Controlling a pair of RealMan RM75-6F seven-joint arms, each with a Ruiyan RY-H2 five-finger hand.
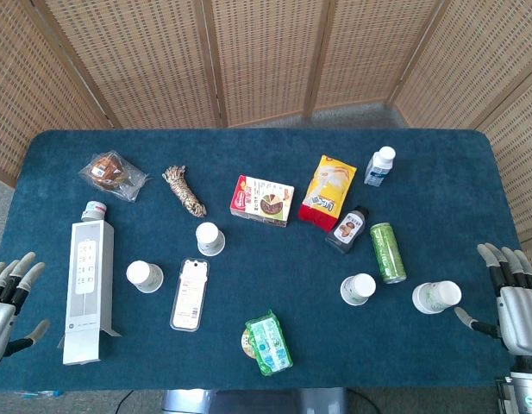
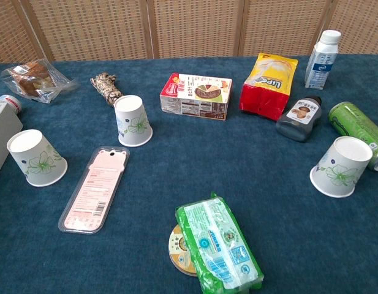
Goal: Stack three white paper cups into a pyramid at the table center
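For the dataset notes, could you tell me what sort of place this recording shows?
Probably a staged lab tabletop rather than a home: a table covered in blue cloth, closed off by woven screen panels, with unrelated goods scattered on it, such as a snack box, a green can and paper cups.

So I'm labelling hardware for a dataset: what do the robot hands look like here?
Only the head view shows them. The left robot hand has a silver-grey metallic body and pale grey fingers with darker segments. The right robot hand looks alike: a silver-grey palm block, light grey fingers with black sections, and dark hardware below it. No cables or markings are legible.
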